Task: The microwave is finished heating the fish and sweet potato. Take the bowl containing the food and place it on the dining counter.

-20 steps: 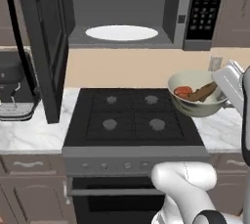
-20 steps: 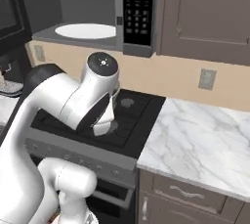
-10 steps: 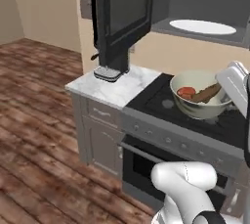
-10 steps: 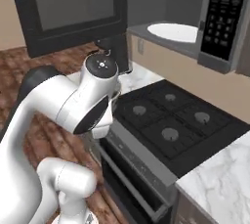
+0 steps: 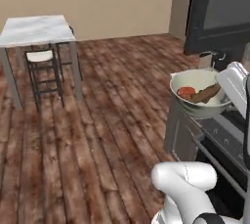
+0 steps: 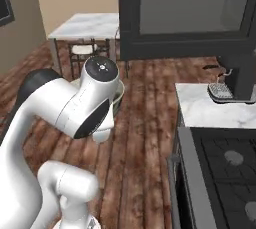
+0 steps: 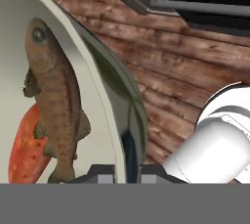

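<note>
My gripper (image 5: pixel 223 91) is shut on the right rim of the pale bowl (image 5: pixel 195 103), which hangs in the air above the wooden floor beside the stove front. Inside the bowl lie the brown fish (image 5: pixel 207 93) and the red-orange sweet potato (image 5: pixel 186 92). In the hand view the bowl's rim (image 7: pixel 113 96) runs between the finger tips (image 7: pixel 104 174), with the fish (image 7: pixel 56 100) and sweet potato (image 7: pixel 27 149) to the left. The dining counter (image 5: pixel 34 27) stands far off at the upper left, also seen as the marble tabletop (image 6: pixel 87 23). The microwave door (image 6: pixel 190 15) hangs open, dark and glassy.
A stool (image 5: pixel 41 61) stands under the dining counter. A coffee machine (image 6: pixel 232 80) sits on the marble worktop (image 6: pixel 210 113) next to the black stove (image 6: pixel 225 173). Wooden floor (image 5: pixel 97 135) stretches between me and the dining counter.
The whole scene has swung round: the base has turned from facing the stove and microwave toward the wooden floor and dining counter. The bowl stays in the gripper's hold.
</note>
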